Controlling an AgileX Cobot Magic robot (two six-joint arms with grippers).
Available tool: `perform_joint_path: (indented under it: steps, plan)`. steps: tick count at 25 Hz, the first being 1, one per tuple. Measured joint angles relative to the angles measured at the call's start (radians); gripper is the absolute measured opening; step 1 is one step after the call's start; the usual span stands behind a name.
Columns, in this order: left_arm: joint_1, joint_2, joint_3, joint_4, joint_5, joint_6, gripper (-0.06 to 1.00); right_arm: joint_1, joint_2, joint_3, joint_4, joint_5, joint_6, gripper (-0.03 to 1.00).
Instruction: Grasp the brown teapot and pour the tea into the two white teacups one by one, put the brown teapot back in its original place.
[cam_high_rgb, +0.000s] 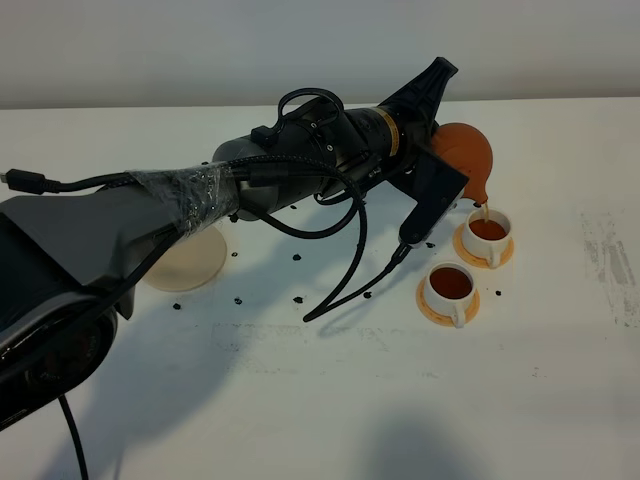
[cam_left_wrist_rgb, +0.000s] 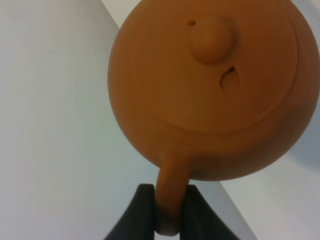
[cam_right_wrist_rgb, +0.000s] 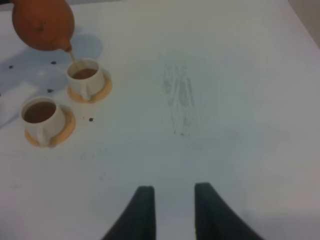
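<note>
Because I want the stream to land inside the rim, I have the left claw (cam_left_wrist_rgb: 167, 210) clamped on the straight side handle of the brown teapot (cam_high_rgb: 468, 152), holding it tipped with the spout down over the far teacup (cam_high_rgb: 487, 235), toward the right far side of the desk (cam_high_rgb: 330, 400). A thin thread of tea runs from the spout into that cup, which already shows dark liquid, so I judge this to be the second pour; the near teacup (cam_high_rgb: 449, 289) just beside it looks full and stands undisturbed on its orange saucer (cam_high_rgb: 440, 312). My arm reaches across the middle of the desk to get there, and the cream coaster (cam_high_rgb: 190, 260) lies bare well behind it toward the left side, waiting for the pot's return. The right claw (cam_right_wrist_rgb: 172, 210) hangs idle off to the cups' side; its fingers show a narrow gap with nothing between them. In the left wrist view the teapot is a smooth, round, reddish-brown clay body with a knobbed lid that sits seated despite the tilt, a small vent hole by the knob. Small dark specks dot the desk around the cups and the coaster; I cannot tell what they are.
</note>
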Motion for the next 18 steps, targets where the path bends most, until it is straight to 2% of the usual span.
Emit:
perform_joint_path:
  steps: [18]
  plan:
    - [0.000,0.000,0.000,0.001,-0.022,0.002,0.09,0.000,0.000,0.000,0.000,0.000,0.000,0.22]
